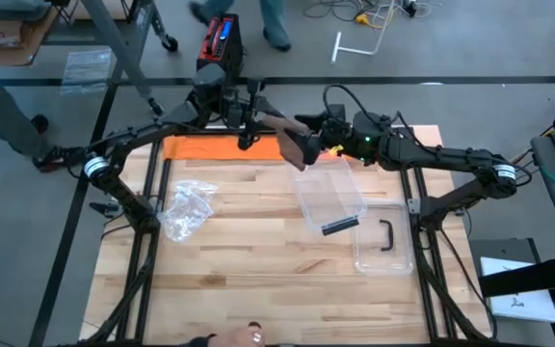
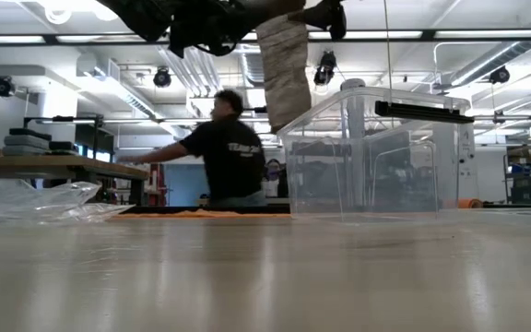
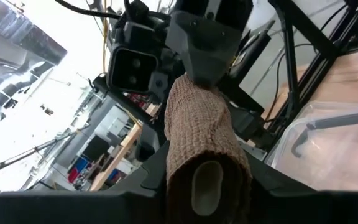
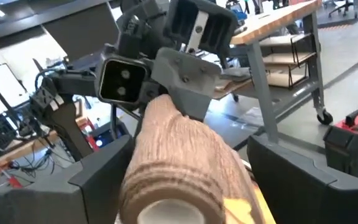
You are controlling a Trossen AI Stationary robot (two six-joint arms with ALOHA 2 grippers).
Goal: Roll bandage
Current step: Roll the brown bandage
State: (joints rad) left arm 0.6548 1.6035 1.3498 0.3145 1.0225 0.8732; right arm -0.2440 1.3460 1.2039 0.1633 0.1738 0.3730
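Note:
The tan bandage [image 1: 295,146] is held in the air over the far middle of the table, between my two grippers, which point level at each other. My left gripper [image 1: 258,123] is shut on the roll [image 3: 199,143]. My right gripper [image 1: 318,135] is open; its fingers [image 4: 98,180] stand on either side of the roll's other end [image 4: 179,162] with a gap on each side. In the low view a loose length of bandage [image 2: 284,74] hangs down from the roll, its lower end clear of the table. My left gripper pinches the rolled bandage between its two fingers at the end nearest it [image 3: 185,177], where the hollow core shows. The fingers come level from the table's left and lie along the roll. The roll is lifted clear, about level, with a loose length hanging below.
A clear plastic box [image 1: 330,193] stands right of the middle, its lid with a black handle [image 1: 383,241] beside it. A crumpled plastic bag [image 1: 186,207] lies at the left, an orange mat [image 1: 210,146] at the far edge. A hand [image 1: 253,335] shows at the near edge.

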